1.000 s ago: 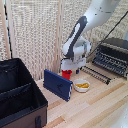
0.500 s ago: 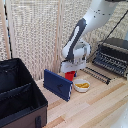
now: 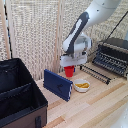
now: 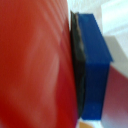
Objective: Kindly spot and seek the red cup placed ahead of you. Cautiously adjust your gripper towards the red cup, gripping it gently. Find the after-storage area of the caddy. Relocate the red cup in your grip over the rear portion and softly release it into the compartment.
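The red cup [image 3: 69,72] hangs just under the arm's boxy white end, behind the blue panel, and the gripper [image 3: 68,68] is shut on it. Whether the cup's base touches the table is unclear. In the wrist view the red cup [image 4: 35,65] fills most of the picture, with one blue-tipped finger [image 4: 95,60] pressed against its side. The black caddy [image 3: 35,102] stands at the exterior view's left, well away from the cup. Its cross divider splits it, and the rear portion [image 3: 12,75] is the section nearer the wall.
A flat blue book-like panel [image 3: 57,84] stands between the cup and the caddy. A white bowl [image 3: 81,85] with yellow contents sits just to the cup's right. A black wire rack and appliance [image 3: 112,56] fill the back right. A slatted wall runs behind.
The gripper has closed on the red cup and has risen slightly. Nothing else has moved.
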Robot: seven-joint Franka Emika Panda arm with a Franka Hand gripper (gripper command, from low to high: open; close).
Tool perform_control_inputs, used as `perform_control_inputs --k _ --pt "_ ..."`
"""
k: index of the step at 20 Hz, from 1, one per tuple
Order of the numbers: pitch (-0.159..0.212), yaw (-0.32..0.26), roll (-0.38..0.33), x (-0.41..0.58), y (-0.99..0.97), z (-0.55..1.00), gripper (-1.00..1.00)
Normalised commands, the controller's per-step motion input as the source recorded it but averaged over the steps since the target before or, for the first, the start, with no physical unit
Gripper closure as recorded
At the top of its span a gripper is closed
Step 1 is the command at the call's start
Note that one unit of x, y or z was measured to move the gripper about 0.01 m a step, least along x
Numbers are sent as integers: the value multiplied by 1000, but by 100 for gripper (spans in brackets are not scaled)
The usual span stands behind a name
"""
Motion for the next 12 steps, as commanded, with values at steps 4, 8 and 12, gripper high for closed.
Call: perform_control_inputs --k 4,8,12 --pt "104 -139 69 159 0 817 100" --pt "85 -92 44 160 146 878 100" --pt "59 -21 19 76 465 943 100"
